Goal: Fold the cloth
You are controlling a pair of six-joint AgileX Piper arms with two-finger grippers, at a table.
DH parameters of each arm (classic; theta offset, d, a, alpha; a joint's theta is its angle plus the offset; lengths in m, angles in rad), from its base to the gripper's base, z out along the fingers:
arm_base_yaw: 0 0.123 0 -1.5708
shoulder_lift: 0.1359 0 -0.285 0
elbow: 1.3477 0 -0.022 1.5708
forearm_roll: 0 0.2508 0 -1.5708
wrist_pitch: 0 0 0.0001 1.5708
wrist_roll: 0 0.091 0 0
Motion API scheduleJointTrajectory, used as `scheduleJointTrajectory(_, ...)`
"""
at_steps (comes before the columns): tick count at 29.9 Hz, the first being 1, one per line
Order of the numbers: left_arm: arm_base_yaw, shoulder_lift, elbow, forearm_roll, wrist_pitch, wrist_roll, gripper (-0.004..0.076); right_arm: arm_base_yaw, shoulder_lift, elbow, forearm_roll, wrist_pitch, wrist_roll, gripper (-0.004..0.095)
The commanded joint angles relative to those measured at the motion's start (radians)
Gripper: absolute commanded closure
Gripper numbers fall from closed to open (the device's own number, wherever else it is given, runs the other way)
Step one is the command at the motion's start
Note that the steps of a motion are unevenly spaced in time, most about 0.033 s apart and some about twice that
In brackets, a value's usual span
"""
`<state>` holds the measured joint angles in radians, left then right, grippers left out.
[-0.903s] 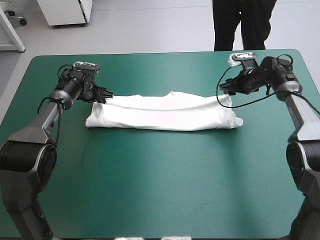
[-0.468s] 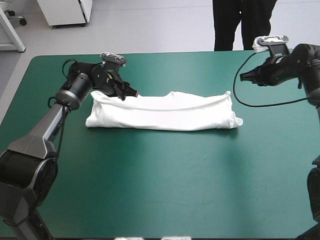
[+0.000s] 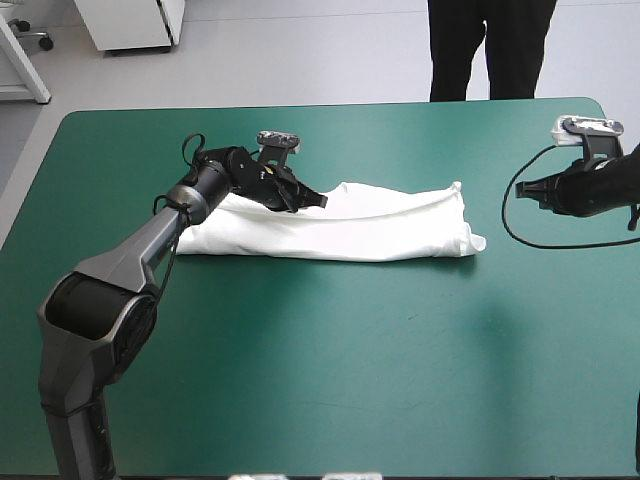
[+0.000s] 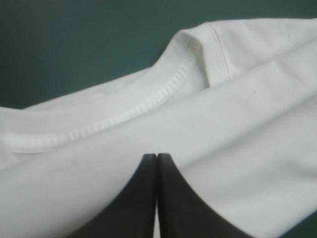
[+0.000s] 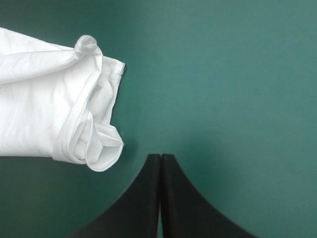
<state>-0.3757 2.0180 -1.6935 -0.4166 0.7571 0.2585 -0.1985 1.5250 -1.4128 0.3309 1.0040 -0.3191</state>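
Jaws together on both: left gripper [image 3: 319, 199] is over the T-shirt [image 3: 390, 228] and has slid inward, right gripper [image 3: 521, 189] has backed off. Shirt's a long white folded strip.

No writing, label, brand, number or sign can be read anywhere in these views.

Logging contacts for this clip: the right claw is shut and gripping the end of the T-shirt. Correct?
Not quite. The right claw is shut, but it grips nothing. It stands apart from the end of the T-shirt, over the bare teal-green cover. The right wrist view shows this.
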Motion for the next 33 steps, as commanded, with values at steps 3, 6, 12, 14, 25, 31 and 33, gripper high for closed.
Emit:
scheduleJointTrajectory(3,-0.005,0.032,-0.029,-0.121,-0.039,0.048,0.0733,-0.008,-0.040,0.056,0.107,-0.128,-0.060,0.0925)
scheduleJointTrajectory(6,-0.005,0.061,-0.029,-0.130,-0.030,0.053,0.0733,-0.008,-0.034,0.075,0.194,-0.134,-0.126,0.0908)
scheduleJointTrajectory(12,-0.005,0.065,-0.029,-0.134,-0.026,0.057,0.0733,-0.008,0.020,0.077,0.361,-0.094,-0.220,0.0572)
scheduleJointTrajectory(14,-0.005,0.065,-0.029,-0.134,-0.019,0.057,0.0733,-0.008,0.046,0.077,0.391,-0.087,-0.232,0.0399)
scheduleJointTrajectory(25,-0.005,0.065,-0.029,-0.132,-0.007,0.057,0.0733,0.099,0.261,0.074,0.445,-0.121,-0.299,0.0226)
scheduleJointTrajectory(31,-0.005,0.065,-0.029,-0.130,0.001,0.057,0.0733,0.140,0.371,0.070,0.445,-0.190,-0.292,0.0316)
scheduleJointTrajectory(33,-0.005,0.065,-0.029,-0.130,0.006,0.065,0.0733,0.140,0.394,0.070,0.448,-0.190,-0.292,0.0400)
